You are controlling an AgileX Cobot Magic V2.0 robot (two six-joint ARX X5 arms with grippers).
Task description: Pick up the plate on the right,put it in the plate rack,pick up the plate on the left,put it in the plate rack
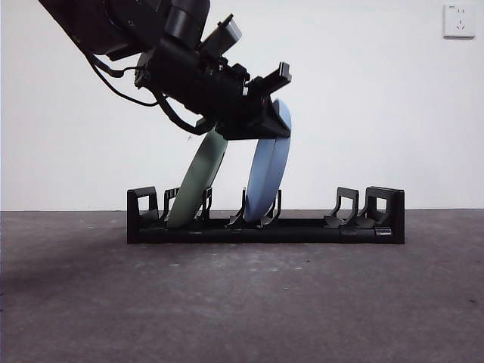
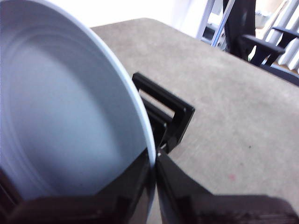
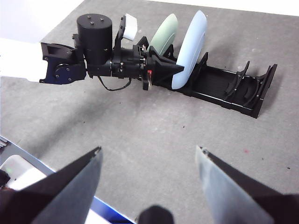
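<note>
The black plate rack [image 1: 302, 229] lies across the middle of the table. A pale green plate [image 1: 195, 187] leans in its left slots. A light blue plate [image 1: 266, 178] stands tilted in the middle slots, its lower edge down between the prongs. My left gripper [image 1: 270, 125] comes in from the upper left and is shut on the blue plate's top rim. In the left wrist view the blue plate [image 2: 60, 116] fills the left half of the frame, its rim pinched in my left gripper [image 2: 154, 162], with the rack [image 2: 170, 116] behind it. My right gripper [image 3: 147, 156] hangs open and empty, well away from the rack [image 3: 233, 93].
The rack's right-hand slots [image 1: 346, 208] hold nothing. A wall socket [image 1: 459, 20] sits at the top right. Black frame parts [image 2: 261, 42] stand beyond the table's far edge. The table's edge [image 3: 28, 154] runs close to my right gripper.
</note>
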